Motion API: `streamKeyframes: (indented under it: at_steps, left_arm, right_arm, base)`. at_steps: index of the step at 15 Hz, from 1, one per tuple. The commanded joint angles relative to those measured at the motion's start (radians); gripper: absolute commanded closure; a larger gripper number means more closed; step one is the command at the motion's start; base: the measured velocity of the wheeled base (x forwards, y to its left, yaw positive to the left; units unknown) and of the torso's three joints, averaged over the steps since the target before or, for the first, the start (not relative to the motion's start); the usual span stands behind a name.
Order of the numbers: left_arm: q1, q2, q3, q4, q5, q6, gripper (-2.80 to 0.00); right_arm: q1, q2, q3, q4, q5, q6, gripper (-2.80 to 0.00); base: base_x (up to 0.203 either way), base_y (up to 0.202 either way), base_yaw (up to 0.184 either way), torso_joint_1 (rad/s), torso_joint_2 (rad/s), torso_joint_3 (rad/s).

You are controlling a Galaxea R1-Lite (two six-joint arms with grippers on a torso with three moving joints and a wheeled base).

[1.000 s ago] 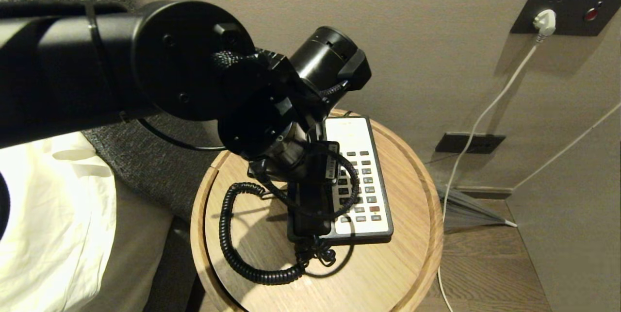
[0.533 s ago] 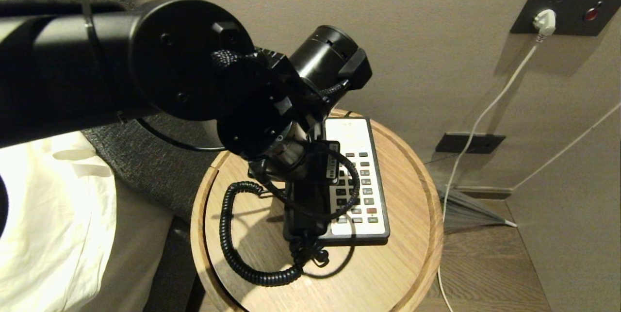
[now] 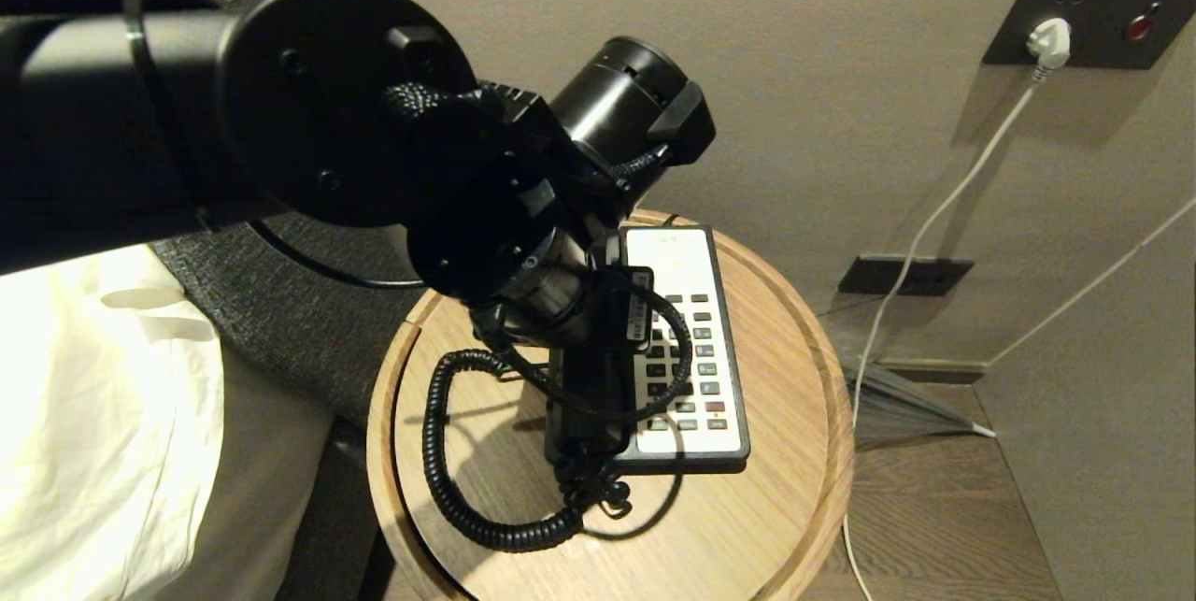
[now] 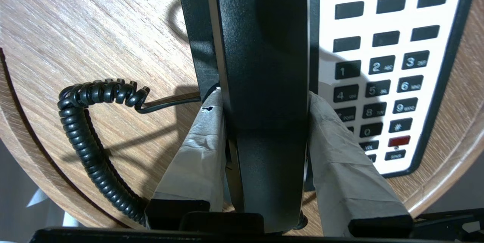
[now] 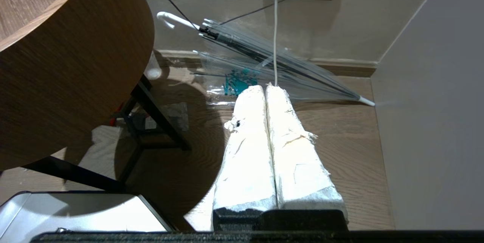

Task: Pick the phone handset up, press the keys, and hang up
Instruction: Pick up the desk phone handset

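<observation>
Left pincer clamped on the handset. Both taped fingers press flat against the handset's two long sides, partway along its length. No gap shows at either side in the left wrist view.

Handset lies in its cradle on the left side of the phone base, keypad just beside it on the right. Whether it has cleared the cradle cannot be told; it looks seated or barely raised.

Long axis: the handset runs from the desk's near edge toward the far edge at the wall, parallel to the base's long side. The pincer straddles it crosswise from above, so the grip is square to the bar. The coming move turns on this: a straight lift should take it out evenly, both thick ends leaving together.

Coiled cord leaves the handset's near end and loops out over the left part of the desk, toward its left edge. Slack is visible, so it likely won't drag the base on a short lift.

Base sits around the middle of the round desk, a little toward the far edge.

Right pincer is closed with nothing between its fingers, hanging low beside the desk over the floor. The left arm is the one on the job; the right is well apart from the phone.
</observation>
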Motion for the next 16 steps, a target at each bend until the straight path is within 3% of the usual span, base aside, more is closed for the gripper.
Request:
streamKeyframes:
  at_steps: [1, 16]
  left_arm:
    - [-0.002, -0.019, 0.000, 0.006, 0.002, -0.004, 0.00]
    - [-0.001, -0.099, 0.001, 0.009, 0.002, -0.007, 0.00]
  right_arm:
    - [0.001, -0.008, 0.000, 0.000, 0.000, -0.001, 0.00]
    - [0.001, -0.008, 0.000, 0.000, 0.000, -0.001, 0.00]
  base:
    - [0.000, 0.000, 0.000, 0.000, 0.00, 0.000]
    - [0.000, 0.000, 0.000, 0.000, 0.00, 0.000]
